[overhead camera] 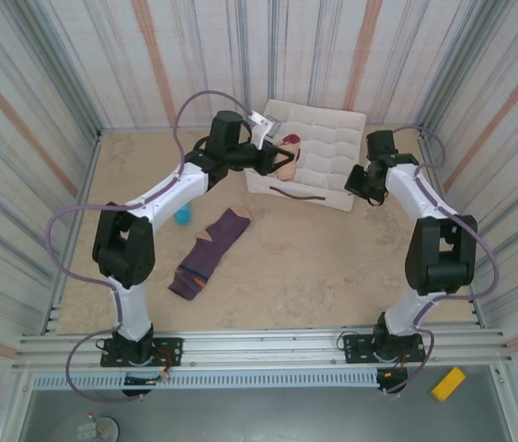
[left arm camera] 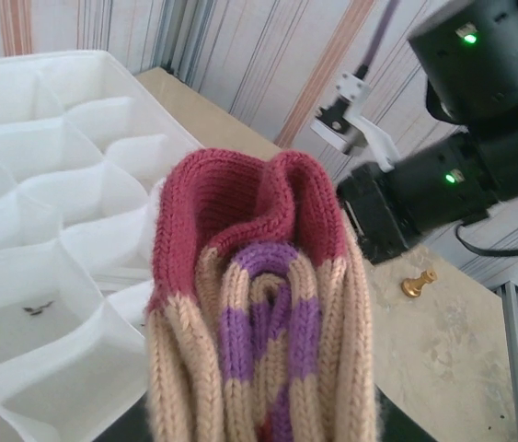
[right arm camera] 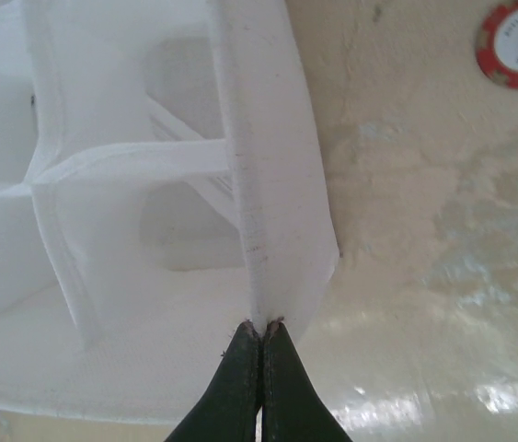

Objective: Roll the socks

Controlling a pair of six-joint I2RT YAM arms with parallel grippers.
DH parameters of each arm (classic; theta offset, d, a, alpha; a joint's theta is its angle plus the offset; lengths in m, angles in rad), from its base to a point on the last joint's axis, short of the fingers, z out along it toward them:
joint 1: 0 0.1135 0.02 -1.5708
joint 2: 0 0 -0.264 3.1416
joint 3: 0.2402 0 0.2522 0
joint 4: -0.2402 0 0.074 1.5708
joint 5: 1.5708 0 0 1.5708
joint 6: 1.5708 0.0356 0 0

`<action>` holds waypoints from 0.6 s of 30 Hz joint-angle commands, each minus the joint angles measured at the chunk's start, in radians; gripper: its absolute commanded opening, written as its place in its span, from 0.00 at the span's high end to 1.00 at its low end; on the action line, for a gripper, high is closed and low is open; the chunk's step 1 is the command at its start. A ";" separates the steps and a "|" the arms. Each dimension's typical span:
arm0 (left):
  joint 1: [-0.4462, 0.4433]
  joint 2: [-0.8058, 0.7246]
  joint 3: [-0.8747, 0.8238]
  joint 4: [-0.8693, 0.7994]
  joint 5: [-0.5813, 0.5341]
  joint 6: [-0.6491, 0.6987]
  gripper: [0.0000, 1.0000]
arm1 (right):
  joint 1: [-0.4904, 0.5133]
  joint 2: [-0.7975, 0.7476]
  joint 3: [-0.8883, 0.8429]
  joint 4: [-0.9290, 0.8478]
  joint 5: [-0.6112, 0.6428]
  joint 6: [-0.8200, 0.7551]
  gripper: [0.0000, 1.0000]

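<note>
Beige sock [left arm camera: 259, 313] in left gripper [overhead camera: 280, 162]

place: robot lab test cell | enclosure: striped panel walls [overhead camera: 47, 83] around a beige tabletop [overhead camera: 332, 267] | mounting: aluminium rail [overhead camera: 259, 348] carrying left arm [overhead camera: 125, 249] and right arm [overhead camera: 438, 253] | wiring: purple cables [overhead camera: 53, 241] looping off the arms

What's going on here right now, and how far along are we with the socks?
The left jaws hold the rolled-up beige sock above the white compartment organizer, apparently ready to set it into a cell. The right jaws are shut on the organizer's right edge, seemingly steadying it. The purple sock lies flat and unrolled on the table, so one sock is rolled and the other is not yet done.
</note>
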 commanded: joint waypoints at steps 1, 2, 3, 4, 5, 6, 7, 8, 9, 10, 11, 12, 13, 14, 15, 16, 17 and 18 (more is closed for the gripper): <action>-0.017 0.031 0.044 0.058 0.009 0.001 1.00 | 0.003 -0.106 -0.077 -0.041 0.024 -0.062 1.00; -0.022 0.038 0.047 0.073 0.020 0.002 1.00 | 0.003 -0.131 -0.103 -0.041 0.014 -0.075 1.00; -0.027 0.046 0.050 0.092 0.034 0.002 1.00 | 0.002 -0.151 -0.128 -0.037 0.007 -0.089 1.00; -0.032 0.053 0.052 0.105 0.044 0.004 1.00 | 0.003 -0.167 -0.149 -0.034 -0.001 -0.102 1.00; -0.036 0.062 0.056 0.121 0.052 0.005 1.00 | 0.002 -0.184 -0.169 -0.032 -0.006 -0.117 1.00; -0.042 0.072 0.062 0.135 0.056 0.003 1.00 | 0.002 -0.198 -0.185 -0.032 -0.024 -0.137 1.00; -0.047 0.080 0.070 0.139 0.058 0.000 1.00 | 0.004 -0.210 -0.198 -0.031 -0.036 -0.152 1.00; -0.049 0.089 0.080 0.140 0.059 -0.005 1.00 | 0.004 -0.223 -0.213 -0.029 -0.047 -0.162 1.00; -0.053 0.096 0.086 0.143 0.064 -0.012 1.00 | 0.006 -0.236 -0.226 -0.027 -0.052 -0.176 1.00; -0.054 0.100 0.089 0.145 0.070 -0.013 1.00 | 0.006 -0.244 -0.238 -0.027 -0.057 -0.194 1.00; -0.055 0.103 0.089 0.146 0.074 -0.012 1.00 | 0.009 -0.254 -0.248 -0.030 -0.052 -0.212 1.00; -0.055 0.104 0.087 0.146 0.078 -0.007 1.00 | 0.008 -0.262 -0.256 -0.034 -0.045 -0.229 1.00; -0.055 0.104 0.086 0.146 0.076 0.001 1.00 | 0.009 -0.271 -0.266 -0.032 -0.036 -0.245 1.00; -0.054 0.104 0.082 0.146 0.076 0.013 1.00 | 0.007 -0.282 -0.283 -0.020 -0.023 -0.257 1.00; -0.053 0.105 0.080 0.146 0.075 0.031 1.00 | 0.005 -0.291 -0.297 -0.011 -0.013 -0.267 1.00; -0.053 0.109 0.078 0.146 0.072 0.046 1.00 | -0.001 -0.294 -0.307 -0.006 -0.018 -0.271 1.00; -0.053 0.116 0.079 0.153 0.076 0.059 1.00 | -0.011 -0.294 -0.312 -0.003 -0.036 -0.278 1.00; -0.050 0.123 0.081 0.156 0.089 0.071 1.00 | -0.018 -0.292 -0.313 -0.003 -0.054 -0.281 1.00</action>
